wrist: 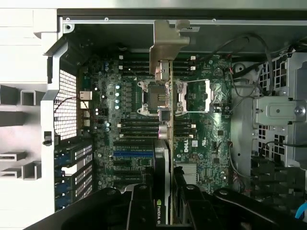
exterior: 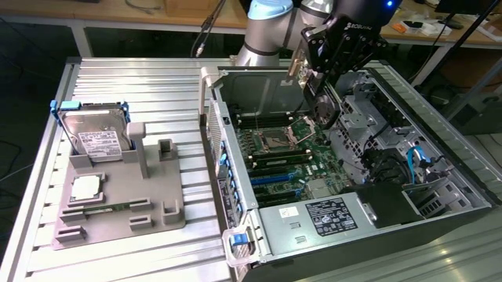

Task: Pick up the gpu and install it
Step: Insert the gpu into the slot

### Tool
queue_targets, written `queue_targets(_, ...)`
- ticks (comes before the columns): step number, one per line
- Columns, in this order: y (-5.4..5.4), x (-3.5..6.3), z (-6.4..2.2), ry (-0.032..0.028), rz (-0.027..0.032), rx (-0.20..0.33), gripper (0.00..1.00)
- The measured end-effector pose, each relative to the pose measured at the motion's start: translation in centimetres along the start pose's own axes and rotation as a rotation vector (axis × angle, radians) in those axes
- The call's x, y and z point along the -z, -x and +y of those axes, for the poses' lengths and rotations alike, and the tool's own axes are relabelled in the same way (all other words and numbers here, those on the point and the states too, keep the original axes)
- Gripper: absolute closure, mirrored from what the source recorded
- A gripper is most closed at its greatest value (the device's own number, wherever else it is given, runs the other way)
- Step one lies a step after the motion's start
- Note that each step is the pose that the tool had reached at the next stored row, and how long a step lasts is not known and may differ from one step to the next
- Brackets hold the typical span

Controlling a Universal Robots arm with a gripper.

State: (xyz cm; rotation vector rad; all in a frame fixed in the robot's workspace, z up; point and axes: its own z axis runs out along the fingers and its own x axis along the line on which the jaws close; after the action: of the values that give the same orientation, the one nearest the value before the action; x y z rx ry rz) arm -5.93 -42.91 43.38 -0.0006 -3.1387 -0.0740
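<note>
1. Biggest thing on my feed is the open PC case. It lies on its side on the ribbed metal table, toward the exterior view's right.
2. Inside the case the motherboard faces up, with its empty CPU socket in plain sight.
3. On the exterior view's left sits a gray parts holder. A hard drive leans in its back slot and a small CPU chip lies flat in front of it.
4. The gripper hangs over the far end of the case, well apart from the holder.
5. Its jaws are pinched narrow onto the gpu, one finger on each flat face. The card sits edge-on right between them and sticks out over the board.
6. The card's silver bracket is at the end away from the fingers, near the case's rear wall. I can't tell if the card touches the board.
</note>
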Motion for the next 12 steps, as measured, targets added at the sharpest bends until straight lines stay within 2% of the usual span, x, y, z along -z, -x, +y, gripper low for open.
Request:
queue_targets(8, 0.01, 0.0, 0.0, 0.0001, 0.0, 0.001, 0.73)
queue_targets(12, 0.16, 0.0, 0.0, -0.0001, 0.0024, 0.053, 0.73)
